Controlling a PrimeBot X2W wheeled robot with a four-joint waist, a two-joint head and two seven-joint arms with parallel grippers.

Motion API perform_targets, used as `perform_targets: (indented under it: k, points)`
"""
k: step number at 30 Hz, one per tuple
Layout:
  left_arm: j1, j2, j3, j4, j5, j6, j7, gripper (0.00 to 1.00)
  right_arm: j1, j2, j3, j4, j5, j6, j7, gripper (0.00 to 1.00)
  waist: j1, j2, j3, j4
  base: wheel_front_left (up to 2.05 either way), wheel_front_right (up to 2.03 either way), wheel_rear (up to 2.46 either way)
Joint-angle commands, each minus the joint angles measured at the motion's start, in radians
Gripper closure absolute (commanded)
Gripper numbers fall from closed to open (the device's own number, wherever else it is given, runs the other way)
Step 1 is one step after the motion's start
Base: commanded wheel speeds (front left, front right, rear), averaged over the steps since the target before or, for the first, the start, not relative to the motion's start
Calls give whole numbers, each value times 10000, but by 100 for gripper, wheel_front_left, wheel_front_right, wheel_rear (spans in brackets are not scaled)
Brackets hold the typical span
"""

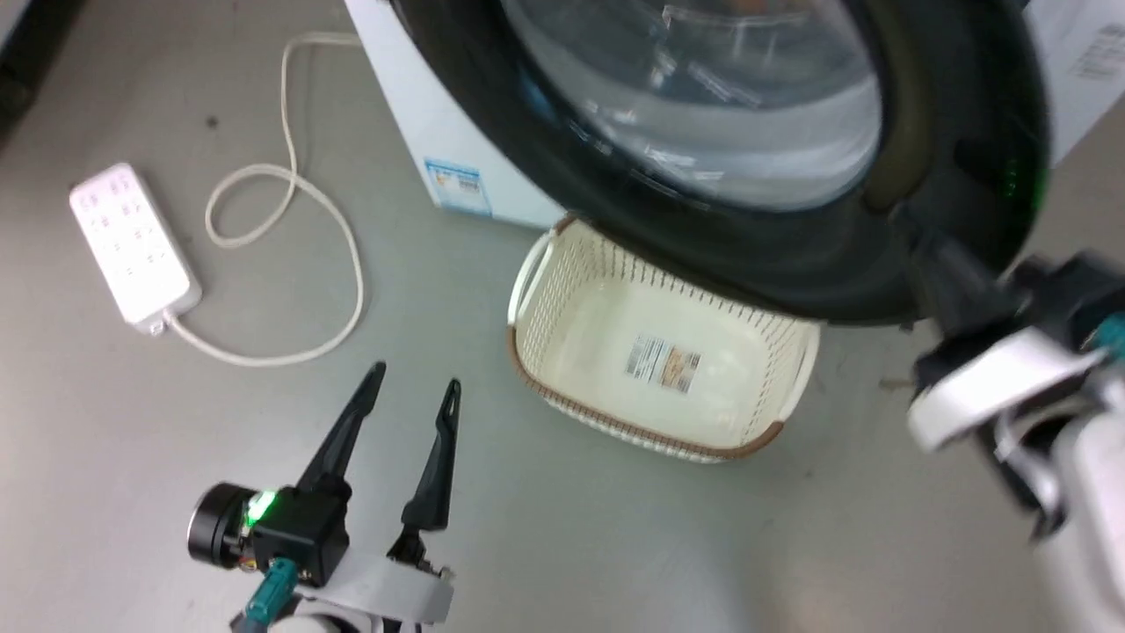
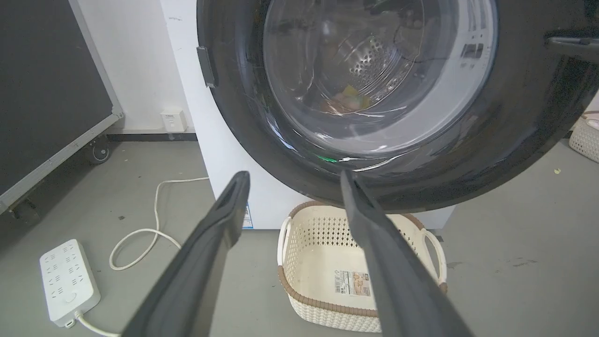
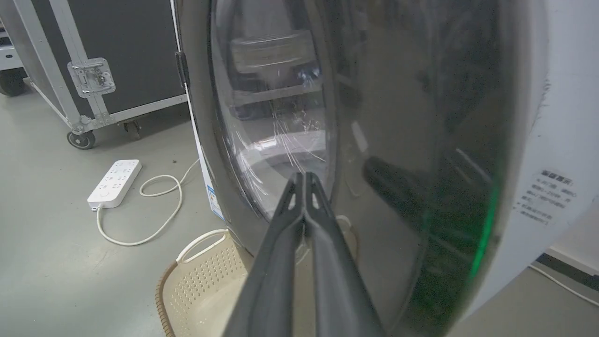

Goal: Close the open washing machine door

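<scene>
The washing machine door (image 1: 773,272) is standing out from the front of the washing machine (image 1: 422,114). It is looking most of the way home, though how much gap is remaining behind it I cannot tell.

The right gripper (image 3: 305,177) is meeting the door's outer face, tips about where the glass (image 3: 271,117) is giving way to the black rim (image 3: 398,140). Its two fingers are lying clenched together, tip to tip, gripping nothing. That is making sense: a closed pair gives one stiff prod for shoving a broad panel that offers nothing to grasp here. Whether the tips are truly touching or sitting just off the surface, the wrist view is not settling.

Below and in front of the door, well apart from it, the left gripper (image 1: 415,375) is hovering with its fingers splayed wide and empty — parked out of the swing path, I'd judge.

Directly beneath the door's lower rim a cream basket (image 1: 536,290) is sitting on the floor, seemingly low enough to clear. A power strip (image 1: 132,242) is lying well off to the door's left.

What's remaining, I'd say, is a firm push until the latch catches — with the tips at risk of skating on that curved glass.
</scene>
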Motion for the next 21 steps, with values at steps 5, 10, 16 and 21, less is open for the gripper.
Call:
perform_targets:
  k: [5, 10, 16, 21]
  points:
    - [-418, -298, 140, -62, 124, -177, -43, 0, -1589, -715, -450, 948, 623, -7, 195, 100, -3, 0, 919, 366, 0, 0, 0]
    - [-523, -439, 259, -68, 201, -311, -43, 0, -2605, -1016, -917, 1711, 893, -7, 381, 100, -3, 0, 1199, 461, 0, 0, 0]
    - [-665, -601, 363, -70, 269, -433, -43, 0, -3832, -1250, -1318, 2619, 909, -7, 660, 100, -3, 0, 1498, 540, 0, 0, 0]
    - [-727, -689, 435, -29, 306, -494, -43, 0, -4547, -1301, -1596, 3385, 878, -7, 681, 100, -3, 0, 1594, 561, 0, 0, 0]
